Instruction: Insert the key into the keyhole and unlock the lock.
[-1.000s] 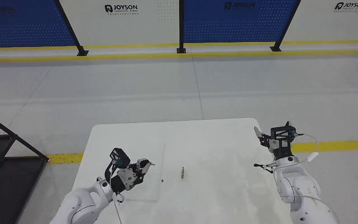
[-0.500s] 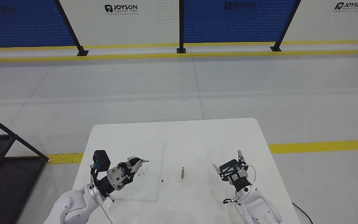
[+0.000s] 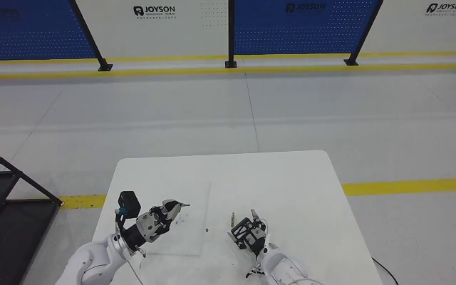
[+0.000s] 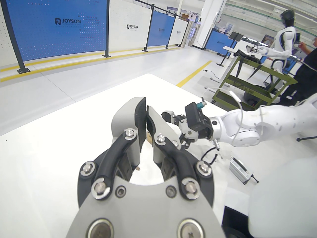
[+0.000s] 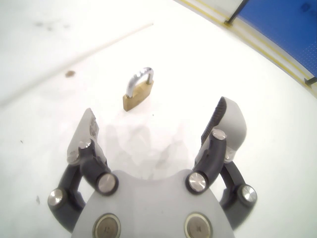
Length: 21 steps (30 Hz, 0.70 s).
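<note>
Since padlock point(image 5: 137, 95) stands on edge ahead of spread right fingers point(image 5: 229, 117), glancing touch may topple it; left fingers point(image 4: 128, 117) clenched.

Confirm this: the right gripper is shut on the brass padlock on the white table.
Not right. The right gripper is open and holds nothing; the brass padlock sits on the white table just ahead of its fingertips, untouched. The right wrist view shows it.

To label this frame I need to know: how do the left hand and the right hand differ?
The left hand is shut; the right hand is open. The right hand faces the brass padlock closely; the left hand is farther from it. Both are over the white table.
</note>
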Available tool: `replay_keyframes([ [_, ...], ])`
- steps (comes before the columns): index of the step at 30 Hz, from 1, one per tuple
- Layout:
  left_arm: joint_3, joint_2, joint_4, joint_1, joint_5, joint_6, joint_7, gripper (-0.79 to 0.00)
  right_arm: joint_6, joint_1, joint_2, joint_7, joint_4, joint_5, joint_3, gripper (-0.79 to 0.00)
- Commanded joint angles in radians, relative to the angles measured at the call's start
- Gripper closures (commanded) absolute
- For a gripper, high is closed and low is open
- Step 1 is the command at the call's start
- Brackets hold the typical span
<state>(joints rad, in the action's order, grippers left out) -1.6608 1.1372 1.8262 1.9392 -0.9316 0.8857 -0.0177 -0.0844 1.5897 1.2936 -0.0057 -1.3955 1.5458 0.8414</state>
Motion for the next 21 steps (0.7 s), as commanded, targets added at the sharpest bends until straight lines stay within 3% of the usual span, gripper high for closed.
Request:
replay_keyframes([
  [1,0.000,0.000,0.000,0.000,0.000,0.000,0.000,0.000,-0.002,-0.021,0.010,-0.009,0.029,-0.024,-0.015,-0.499],
  [3,0.000,0.000,0.000,0.000,0.000,0.000,0.000,0.000,-0.003,-0.033,0.017,-0.020,0.047,-0.040,-0.026,-0.514],
  [5,0.000,0.000,0.000,0.000,0.000,0.000,0.000,0.000,-0.001,-0.042,0.022,-0.030,0.059,-0.049,-0.033,-0.440],
  [9,0.000,0.000,0.000,0.000,0.000,0.000,0.000,0.000,-0.006,-0.050,0.029,-0.059,0.072,-0.070,-0.038,-0.376],
  [18,0.000,0.000,0.000,0.000,0.000,0.000,0.000,0.000,-0.013,-0.081,0.044,-0.024,0.094,-0.088,-0.051,-0.336],
  [21,0.000,0.000,0.000,0.000,0.000,0.000,0.000,0.000,-0.017,-0.089,0.049,-0.014,0.101,-0.096,-0.054,-0.283],
])
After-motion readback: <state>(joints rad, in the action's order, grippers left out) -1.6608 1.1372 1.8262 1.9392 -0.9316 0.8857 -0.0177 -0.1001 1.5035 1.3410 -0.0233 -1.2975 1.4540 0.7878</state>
